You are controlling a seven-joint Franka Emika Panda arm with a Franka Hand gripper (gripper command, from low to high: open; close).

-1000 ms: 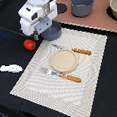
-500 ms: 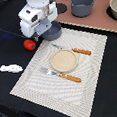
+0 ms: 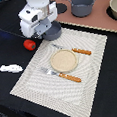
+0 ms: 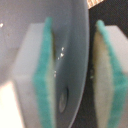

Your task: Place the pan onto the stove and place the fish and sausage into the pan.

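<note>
Between the green pads (image 4: pixel 42 80) of the gripper (image 3: pixel 44 31), the pan (image 3: pixel 53 31) wall sits straddled, jaws apart. Beside it lie the sausage (image 3: pixel 29 44) and, farther off, the fish (image 3: pixel 10 68) on the black table (image 3: pixel 109 86); beyond, the stove (image 3: pixel 102 17).

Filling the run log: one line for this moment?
gripper: astride rim of small blue-grey round pan | red-orange sausage, white fish: on black table
</note>
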